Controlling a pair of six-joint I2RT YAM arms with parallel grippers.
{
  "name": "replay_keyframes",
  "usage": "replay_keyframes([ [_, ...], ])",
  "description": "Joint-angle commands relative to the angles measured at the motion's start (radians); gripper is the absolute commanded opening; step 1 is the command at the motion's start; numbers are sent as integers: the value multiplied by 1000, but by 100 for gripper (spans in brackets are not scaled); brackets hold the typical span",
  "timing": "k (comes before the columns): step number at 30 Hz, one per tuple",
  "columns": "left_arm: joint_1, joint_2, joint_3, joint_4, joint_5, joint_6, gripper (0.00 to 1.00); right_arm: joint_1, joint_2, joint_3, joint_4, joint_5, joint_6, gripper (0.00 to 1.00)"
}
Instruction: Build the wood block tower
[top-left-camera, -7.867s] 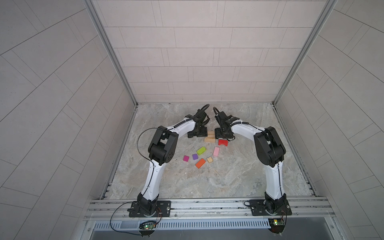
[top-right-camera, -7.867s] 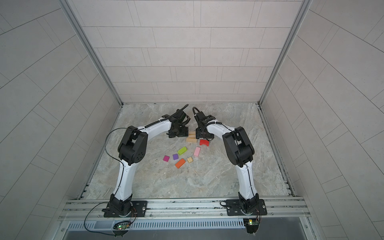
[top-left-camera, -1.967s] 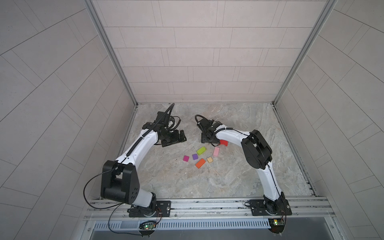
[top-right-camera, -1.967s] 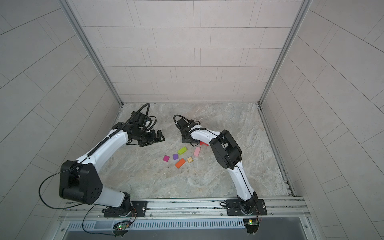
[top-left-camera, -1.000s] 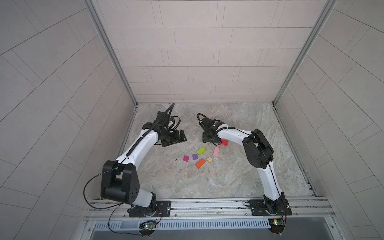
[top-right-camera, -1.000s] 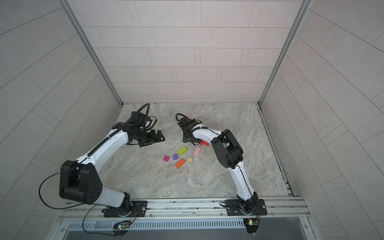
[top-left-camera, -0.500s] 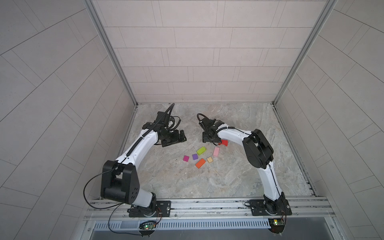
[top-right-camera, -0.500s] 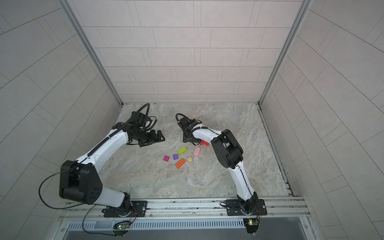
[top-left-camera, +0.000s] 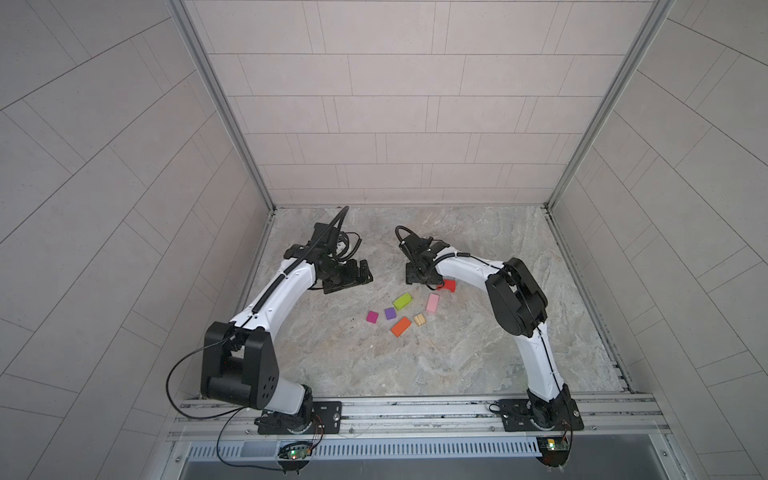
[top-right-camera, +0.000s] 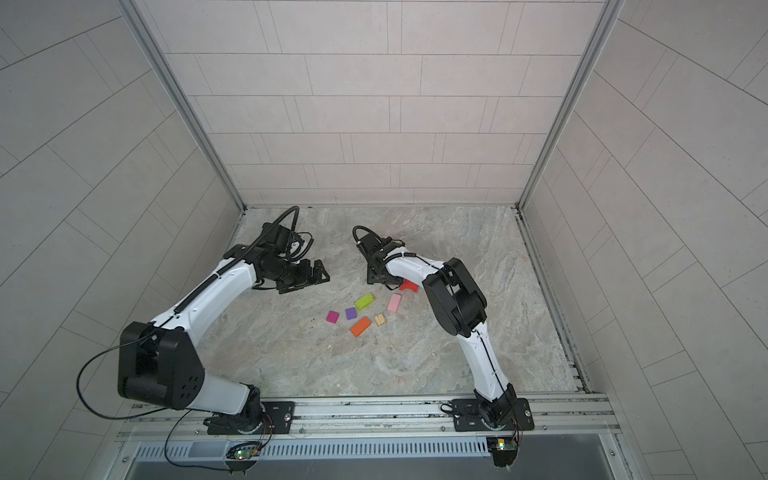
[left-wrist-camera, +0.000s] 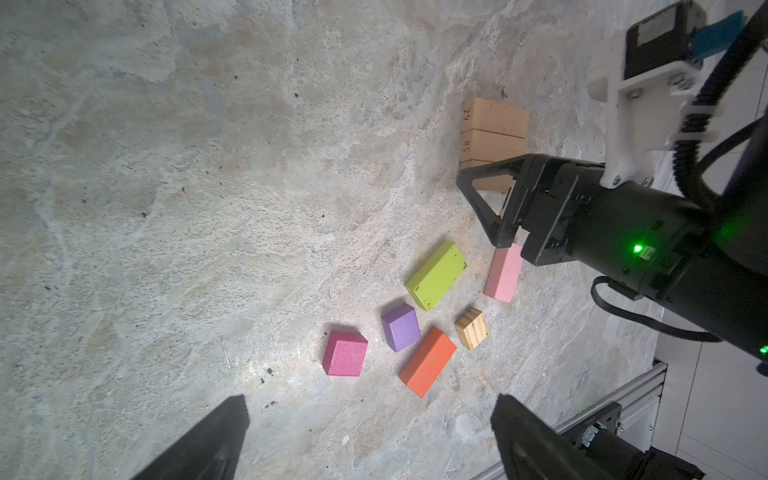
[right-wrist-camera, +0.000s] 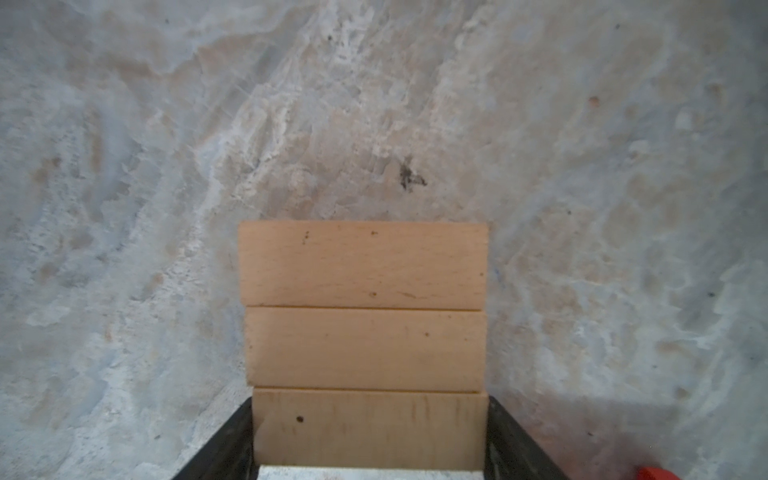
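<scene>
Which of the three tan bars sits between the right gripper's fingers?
The end bar, on the pink block's side: the right gripper's fingers flank its short ends. The middle bar and far bar lie beyond them.

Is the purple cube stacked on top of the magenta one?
No, the purple cube rests on the table beside the magenta cube, with a gap between them.

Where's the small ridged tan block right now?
In a top view the ridged tan block lies loose on the table, just right of the orange block, in front of the pink block.
</scene>
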Motion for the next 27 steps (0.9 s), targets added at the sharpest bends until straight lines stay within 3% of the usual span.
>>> replay_keyframes([
  [1, 4, -24, -12, -3, -5, 7, 98, -11, 13, 2, -27, -12, 15, 75],
  [15, 4, -25, -13, -2, -7, 8, 98, -11, 18, 11, -28, -23, 9, 87],
  [27, 7, -27, -13, -3, -10, 7, 98, -6, 9, 13, -21, -37, 10, 83],
])
